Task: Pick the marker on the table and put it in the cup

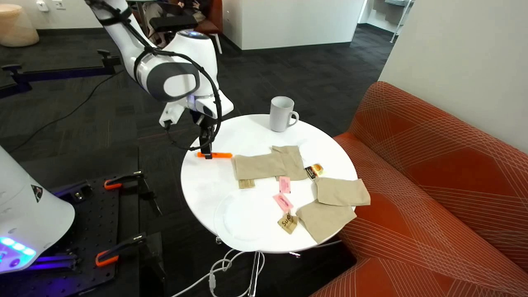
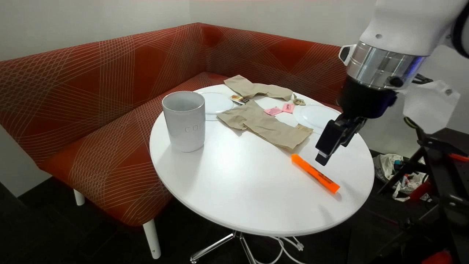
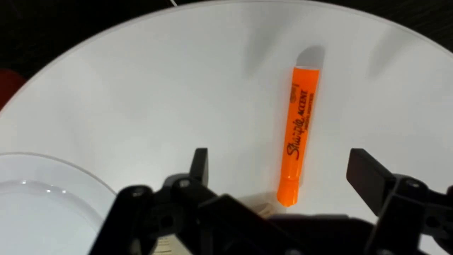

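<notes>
Nearest in the wrist view, the black two-fingered robot gripper [image 3: 279,165] hangs above the slim orange plastic highlighter marker [image 3: 298,131], its jaws spread wide and holding nothing; from there the marker lies between them, touching neither. Beneath the marker spreads the round white-topped table [image 2: 234,190]. The pale, shallow round plate [image 3: 39,216] rests apart from the marker, the folded brown paper napkin [image 2: 278,130] just beside the marker's narrower end, and the light-grey ceramic mug [image 2: 185,126] stands upright, well apart from the marker. The step in hand looks like lining up for the grasp; the marker lies flat on the table, not yet lifted. The next move seems to call for a straight descent with the marker kept between the jaws, then a squeeze across its width, clear of the napkin.
</notes>
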Available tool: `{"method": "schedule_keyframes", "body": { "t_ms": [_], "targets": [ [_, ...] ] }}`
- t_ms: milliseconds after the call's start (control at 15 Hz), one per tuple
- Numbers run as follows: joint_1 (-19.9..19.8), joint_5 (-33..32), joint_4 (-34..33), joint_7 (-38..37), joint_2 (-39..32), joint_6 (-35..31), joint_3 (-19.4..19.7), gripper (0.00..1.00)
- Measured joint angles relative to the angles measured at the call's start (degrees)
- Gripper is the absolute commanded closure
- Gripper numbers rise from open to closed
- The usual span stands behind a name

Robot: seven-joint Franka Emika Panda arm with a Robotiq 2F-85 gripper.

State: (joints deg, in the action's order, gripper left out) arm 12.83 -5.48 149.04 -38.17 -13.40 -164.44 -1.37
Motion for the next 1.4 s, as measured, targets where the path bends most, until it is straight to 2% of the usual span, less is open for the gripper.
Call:
{"method": "schedule_keyframes", "body": {
  "t_ms": [467, 533, 667, 1200, 1267, 1400],
  "targets": [
    [5.97, -0.64, -6.12, -2.78, -7.03, 0.0, 4.64, 0.0],
    [6.43, -0.62, -6.77, -2.78, -7.79, 0.0, 4.96, 0.25],
    [7.15, -0.54, -7.79, -2.78, -9.07, 0.0, 5.5, 0.34],
    [8.65, -0.28, -10.15, -2.79, -11.9, 0.0, 6.95, 0.96],
    [8.73, -0.19, -10.31, -2.78, -11.97, 0.0, 6.98, 1.0],
    [8.74, -0.01, -10.42, -2.78, -12.02, 0.0, 6.98, 0.95]
  ]
}}
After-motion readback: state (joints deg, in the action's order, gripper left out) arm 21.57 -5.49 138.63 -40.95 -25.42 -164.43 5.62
